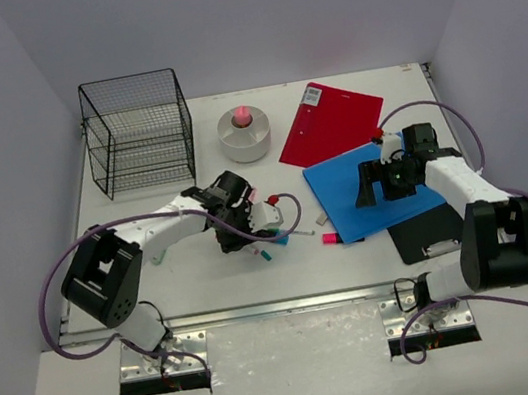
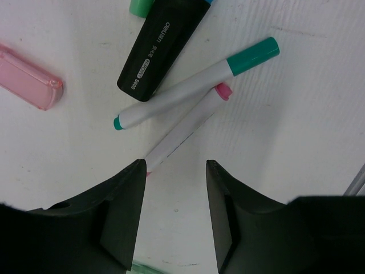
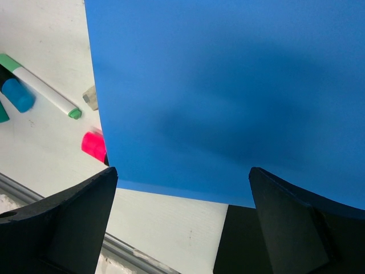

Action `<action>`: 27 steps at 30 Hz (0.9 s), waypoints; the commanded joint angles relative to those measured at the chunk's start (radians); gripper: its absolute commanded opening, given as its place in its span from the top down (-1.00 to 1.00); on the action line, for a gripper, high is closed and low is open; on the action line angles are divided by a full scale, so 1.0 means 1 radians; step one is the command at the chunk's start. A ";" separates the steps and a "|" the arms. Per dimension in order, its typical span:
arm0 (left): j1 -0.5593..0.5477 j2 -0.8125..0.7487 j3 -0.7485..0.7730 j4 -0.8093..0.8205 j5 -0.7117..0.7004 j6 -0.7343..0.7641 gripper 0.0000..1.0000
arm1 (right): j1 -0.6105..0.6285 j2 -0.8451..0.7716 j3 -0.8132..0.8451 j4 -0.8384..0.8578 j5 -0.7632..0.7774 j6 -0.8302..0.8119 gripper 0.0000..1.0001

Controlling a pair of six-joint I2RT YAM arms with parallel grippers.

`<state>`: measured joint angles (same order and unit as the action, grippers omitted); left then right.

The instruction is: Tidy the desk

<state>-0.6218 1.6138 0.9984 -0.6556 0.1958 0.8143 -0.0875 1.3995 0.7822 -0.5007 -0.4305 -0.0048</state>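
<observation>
The desk [image 1: 189, 291] is an off-white tabletop. My left gripper [image 1: 239, 232] hangs low over a cluster of pens at its middle. In the left wrist view its jaws [image 2: 174, 165] stand partly apart with only bare desk between them. The lower end of a white pen with a pink cap [image 2: 185, 128] lies just beside the left fingertip. A white marker with a teal cap [image 2: 194, 85] and a black highlighter [image 2: 162, 48] lie beyond it. My right gripper [image 1: 378, 183] is wide open and empty over the near edge of a blue folder [image 3: 228, 85].
A black wire basket [image 1: 137, 133] stands at the back left, with a round white holder [image 1: 245, 135] beside it. A red folder [image 1: 327, 121] lies behind the blue one and a black clipboard [image 1: 427, 231] in front. A pink highlighter [image 1: 330, 238] lies by the blue folder's edge. A pink case [image 2: 28, 77] lies behind the pens.
</observation>
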 commanded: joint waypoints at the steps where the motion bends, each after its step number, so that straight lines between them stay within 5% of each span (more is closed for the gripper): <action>1: 0.032 -0.001 -0.015 -0.010 -0.038 0.065 0.11 | -0.001 0.003 0.035 0.014 -0.013 -0.015 -0.97; 9: 0.099 0.029 -0.015 -0.003 -0.019 0.159 0.10 | 0.000 0.003 0.035 0.014 -0.013 -0.015 -0.97; 27: 0.034 0.017 -0.026 0.015 0.073 0.244 0.12 | 0.000 0.013 0.038 0.013 -0.011 -0.014 -0.97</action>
<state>-0.5551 1.6470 0.9813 -0.6670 0.2242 1.0251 -0.0875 1.4073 0.7822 -0.5022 -0.4305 -0.0044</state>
